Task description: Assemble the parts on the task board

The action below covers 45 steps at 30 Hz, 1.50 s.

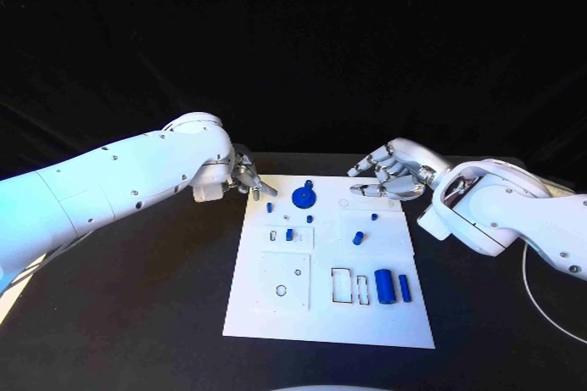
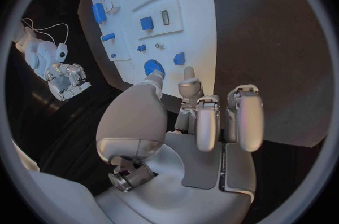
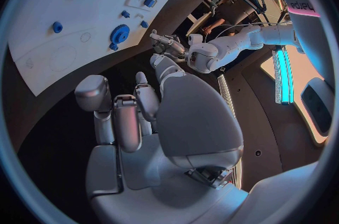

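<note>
At the far end of the task board [image 1: 328,323], we have both hands stationed just off its two far corners, which puts each one within short reach of the parts clustered there. Our left hand [image 1: 245,177] hovers at the board's far left corner with its fingers spread and pointing toward the blue gear [image 1: 304,197]; it holds nothing. Our right hand [image 1: 392,172] hangs above the far right corner, fingers loosely curled but apart, and it too is empty. We judge this to be an approach posture: neither hand touches a part yet.

The board lies flat in the middle of the black desk [image 1: 147,323], its long side running away from us, so its recesses face upward for insertion. The gear lies on the board near the far edge, close to the left hand, but we expect that hand to take the small blue block by its fingertips first. Several small blue pegs [image 1: 357,237] stand or lie across the middle of the board. Two blue cylinders [image 1: 384,286] lie side by side near the right edge, beside a pair of rectangular slots [image 1: 350,287]; we judge the slots to be receiving seats, though we cannot tell which part belongs in which.
</note>
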Available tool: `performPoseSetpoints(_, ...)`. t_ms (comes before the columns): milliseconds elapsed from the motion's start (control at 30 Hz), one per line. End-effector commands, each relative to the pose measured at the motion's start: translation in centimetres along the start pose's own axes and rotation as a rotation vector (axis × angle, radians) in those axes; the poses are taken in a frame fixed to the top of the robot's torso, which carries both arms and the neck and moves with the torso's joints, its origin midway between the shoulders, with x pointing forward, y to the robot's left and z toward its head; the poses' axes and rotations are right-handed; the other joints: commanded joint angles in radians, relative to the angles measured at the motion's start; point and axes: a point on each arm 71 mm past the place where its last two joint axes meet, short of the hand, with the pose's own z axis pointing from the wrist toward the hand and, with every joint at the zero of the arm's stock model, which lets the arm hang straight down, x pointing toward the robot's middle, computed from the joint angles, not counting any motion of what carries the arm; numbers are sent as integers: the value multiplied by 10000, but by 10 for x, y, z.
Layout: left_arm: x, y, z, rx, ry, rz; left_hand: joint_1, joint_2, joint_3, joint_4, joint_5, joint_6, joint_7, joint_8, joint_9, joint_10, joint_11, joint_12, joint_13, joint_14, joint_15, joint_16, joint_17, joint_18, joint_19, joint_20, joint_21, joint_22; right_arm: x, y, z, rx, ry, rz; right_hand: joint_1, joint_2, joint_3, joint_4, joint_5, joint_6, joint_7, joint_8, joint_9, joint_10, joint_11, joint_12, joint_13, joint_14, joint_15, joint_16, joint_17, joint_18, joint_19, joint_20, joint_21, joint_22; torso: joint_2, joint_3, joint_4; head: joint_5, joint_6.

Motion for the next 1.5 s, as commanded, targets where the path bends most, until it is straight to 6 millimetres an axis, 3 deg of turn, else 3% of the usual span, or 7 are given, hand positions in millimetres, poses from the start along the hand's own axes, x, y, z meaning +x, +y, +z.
performPoseSetpoints(33,3,-2,4,150,423,-31,113,62,-92,13,0,94,-4,-44,-34,106,-2,67,17,1068,42,30,2634,44,368,56,51,1317,1,1,0,-46,107,-20,-64,15,33,56,5,35,11,-4,-12,-47,-1,-28,-6,665,-46,-46,1063,88,-39,-5,-55,-7,1,-2,-5,-1,-23)
performPoseSetpoints(767,13,-8,23,58,581,-202,435,272,-210,-35,23,268,-47,-19,-176,169,-38,177,67,1068,13,30,2634,37,392,34,74,1357,4,2,2,-86,157,-5,-58,16,41,53,13,35,10,-4,-11,-51,-2,-34,-12,665,-47,-46,1065,90,-44,-6,-61,-16,-17,16,11,5,-88)
performPoseSetpoints(1100,15,-11,26,30,661,-185,878,476,-199,-146,39,460,-123,117,-239,218,-104,261,96,1068,-41,30,2634,30,411,-13,91,1393,4,2,2,-101,182,-4,-58,16,41,53,13,35,10,-4,-11,-51,-2,-34,-12,665,-47,-46,1065,90,-44,-6,-61,-16,-15,20,0,11,-101)
performPoseSetpoints(1500,17,-12,28,-9,750,-132,1188,561,-158,-266,35,610,-199,354,-154,253,-166,324,124,1068,-90,30,2634,25,423,-55,102,1421,5,3,3,-120,206,-2,-58,16,41,53,13,35,10,-4,-11,-51,-2,-34,-12,665,-47,-46,1065,90,-44,-6,-61,-16,-18,17,8,3,-115)
